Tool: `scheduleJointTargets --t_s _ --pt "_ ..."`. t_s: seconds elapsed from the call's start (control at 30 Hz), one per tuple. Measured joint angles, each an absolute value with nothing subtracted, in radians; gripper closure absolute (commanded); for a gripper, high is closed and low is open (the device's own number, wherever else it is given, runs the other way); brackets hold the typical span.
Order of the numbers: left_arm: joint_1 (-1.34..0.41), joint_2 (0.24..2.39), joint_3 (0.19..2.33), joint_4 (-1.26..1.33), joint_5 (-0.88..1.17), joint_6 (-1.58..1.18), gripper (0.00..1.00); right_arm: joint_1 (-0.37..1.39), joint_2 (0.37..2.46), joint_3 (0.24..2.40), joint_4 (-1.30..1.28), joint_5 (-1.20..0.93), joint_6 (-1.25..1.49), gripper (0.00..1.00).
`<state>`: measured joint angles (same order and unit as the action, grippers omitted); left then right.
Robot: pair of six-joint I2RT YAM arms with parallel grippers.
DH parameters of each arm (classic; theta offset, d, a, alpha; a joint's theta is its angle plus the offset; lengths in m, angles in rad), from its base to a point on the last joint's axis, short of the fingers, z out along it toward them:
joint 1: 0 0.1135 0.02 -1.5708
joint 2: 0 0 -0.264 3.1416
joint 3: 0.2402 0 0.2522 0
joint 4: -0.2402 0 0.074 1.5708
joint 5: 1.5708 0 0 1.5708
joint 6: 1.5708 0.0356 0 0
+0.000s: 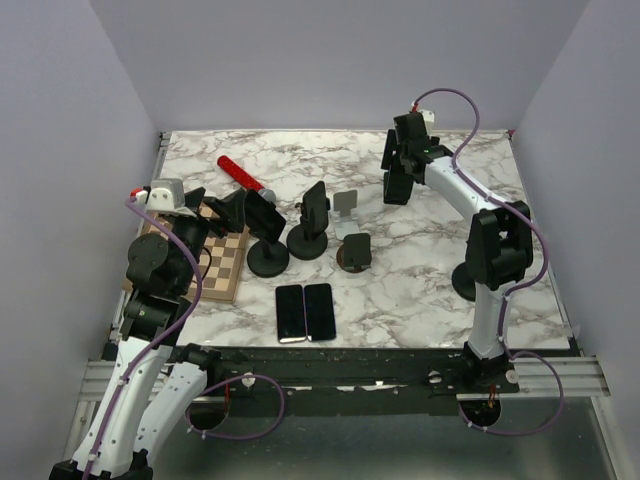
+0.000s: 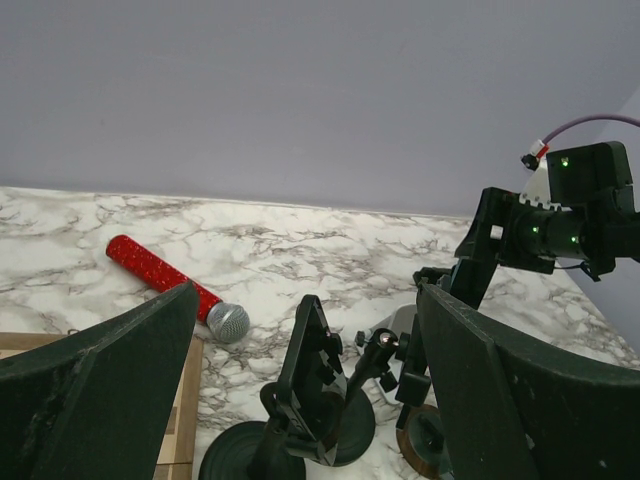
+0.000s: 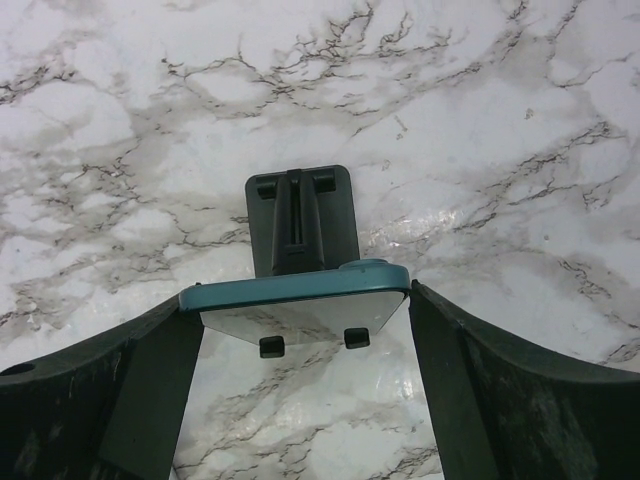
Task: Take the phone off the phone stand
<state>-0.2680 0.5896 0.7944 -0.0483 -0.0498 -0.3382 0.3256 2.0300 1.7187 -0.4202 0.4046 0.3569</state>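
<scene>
Right wrist view: we cannot tell whether the right gripper [image 3: 300, 296] pinches the teal-edged phone [image 3: 295, 283] or only flanks it. Left wrist view: bottom edge crops the black stands [image 2: 312, 385]; the left gripper [image 2: 308, 292] hides most of the chessboard [image 2: 188, 392], lower left.

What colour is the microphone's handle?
The microphone has a glittery red handle, clearest in the left wrist view.
</scene>
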Motion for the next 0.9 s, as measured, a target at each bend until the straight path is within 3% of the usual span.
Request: scheduleJointTargets --t_s 0.47,0.73,0.9 --pt "-0.268 0.609 0.794 -0.048 -0.049 -0.338 0.01 0.312 2.03 1.706 -0.368 0.354 0.294 0.09" --pt "-0.268 0.622 0.794 -0.048 -0.048 -0.339 0.01 0.308 2.03 1.691 -0.358 0.323 0.268 0.23" --pt "-0.268 0.623 0.794 -0.048 -0.044 -0.339 0.01 0.307 2.029 1.686 -0.348 0.316 0.253 0.37"
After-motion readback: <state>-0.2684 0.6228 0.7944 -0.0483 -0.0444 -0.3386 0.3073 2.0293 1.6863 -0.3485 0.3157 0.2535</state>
